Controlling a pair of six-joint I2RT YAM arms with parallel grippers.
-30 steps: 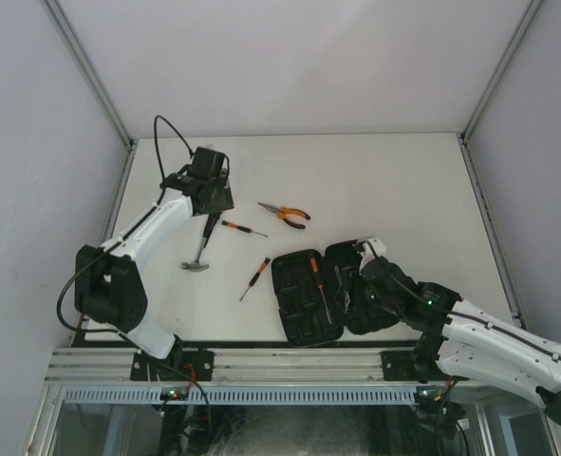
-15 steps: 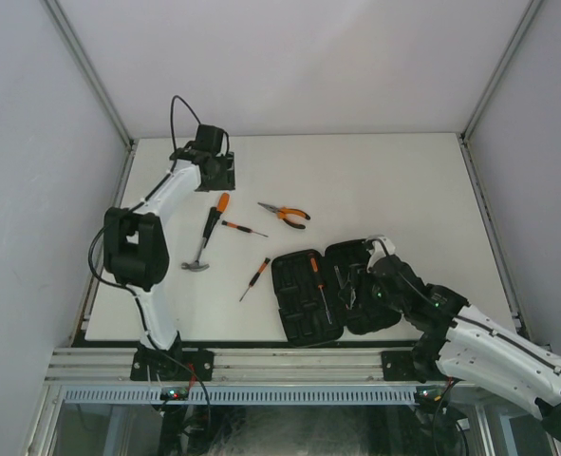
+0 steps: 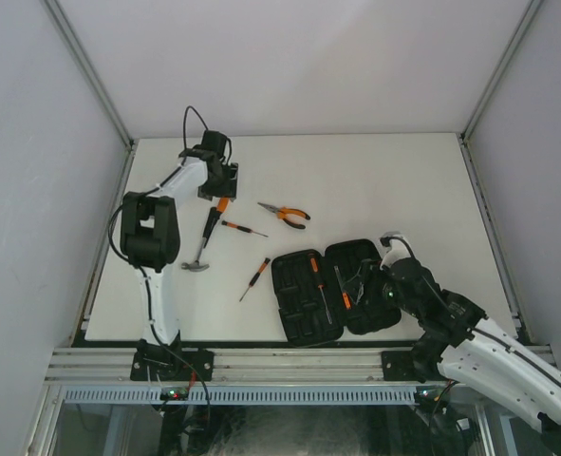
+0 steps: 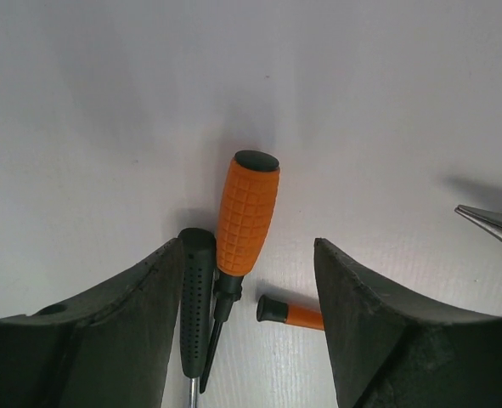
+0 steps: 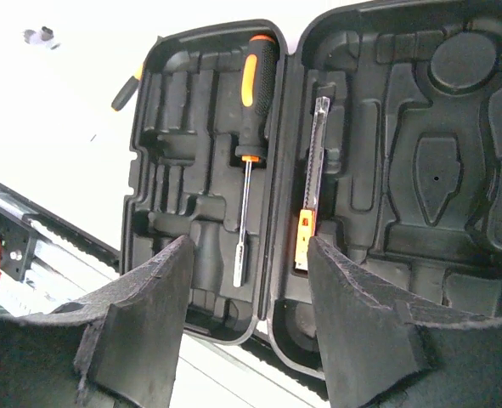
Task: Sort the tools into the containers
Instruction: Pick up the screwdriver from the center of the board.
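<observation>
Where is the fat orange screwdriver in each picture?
Top external: the fat orange screwdriver lies left of the middle, its orange handle pointing away.
Left wrist: centre of the picture, handle end up.
Right wrist: not in it.
Shared landmark: the black hammer handle, right beside it in both.

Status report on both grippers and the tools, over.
Left gripper open, over thick screwdriver; hammer handle close beside. Right gripper open, empty, over case; black-handled screwdriver seated inside.

Open case (image 3: 295, 321); hammer (image 3: 202, 245), pliers (image 3: 287, 214), screwdrivers (image 3: 254, 278) outside
</observation>
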